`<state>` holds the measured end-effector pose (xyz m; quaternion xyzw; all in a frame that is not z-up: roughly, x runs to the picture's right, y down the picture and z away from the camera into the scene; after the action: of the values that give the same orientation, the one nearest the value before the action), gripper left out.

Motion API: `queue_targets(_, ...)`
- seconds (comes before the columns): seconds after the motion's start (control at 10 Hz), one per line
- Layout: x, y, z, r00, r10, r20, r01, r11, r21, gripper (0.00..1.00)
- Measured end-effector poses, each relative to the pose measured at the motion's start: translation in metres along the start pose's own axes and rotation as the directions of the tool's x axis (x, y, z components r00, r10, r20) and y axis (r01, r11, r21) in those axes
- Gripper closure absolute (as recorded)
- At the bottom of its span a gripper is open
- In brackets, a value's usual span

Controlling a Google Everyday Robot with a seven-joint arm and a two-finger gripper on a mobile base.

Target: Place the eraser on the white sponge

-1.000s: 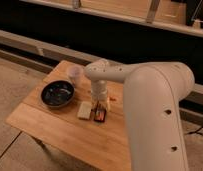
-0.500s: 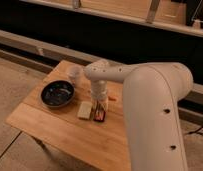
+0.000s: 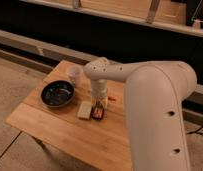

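The eraser (image 3: 97, 113), a small dark bar with a reddish-brown top, is held in my closed gripper above the wooden table (image 3: 55, 127), just right of the white sponge (image 3: 85, 109), a flat cream-white block. The two are side by side, close together. My gripper (image 3: 98, 104) hangs from the big white arm and points straight down around the eraser. The arm hides neither the wrist nor the gripper.
A dark bowl (image 3: 57, 93) stands left of the sponge. A small white cup (image 3: 75, 73) stands at the back of the table. An orange carrot-shaped thing (image 3: 111, 98) peeks out right of the gripper. The white arm (image 3: 155, 110) covers the table's right side.
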<state>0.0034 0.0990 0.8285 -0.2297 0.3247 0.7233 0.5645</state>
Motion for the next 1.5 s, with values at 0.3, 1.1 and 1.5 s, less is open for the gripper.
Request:
queue_targets(0.3, 0.000, -0.005, -0.020, 0.999, 0.009, 0.051, -0.009, 1.000, -0.004, 1.00)
queue_targets(1.1, 0.021, 0.032, -0.072, 0.977, -0.109, 0.181, 0.109, 0.994, 0.012, 1.00)
queue_targets(1.5, 0.032, 0.054, -0.073, 0.968, -0.161, 0.191, 0.160, 0.987, 0.024, 1.00)
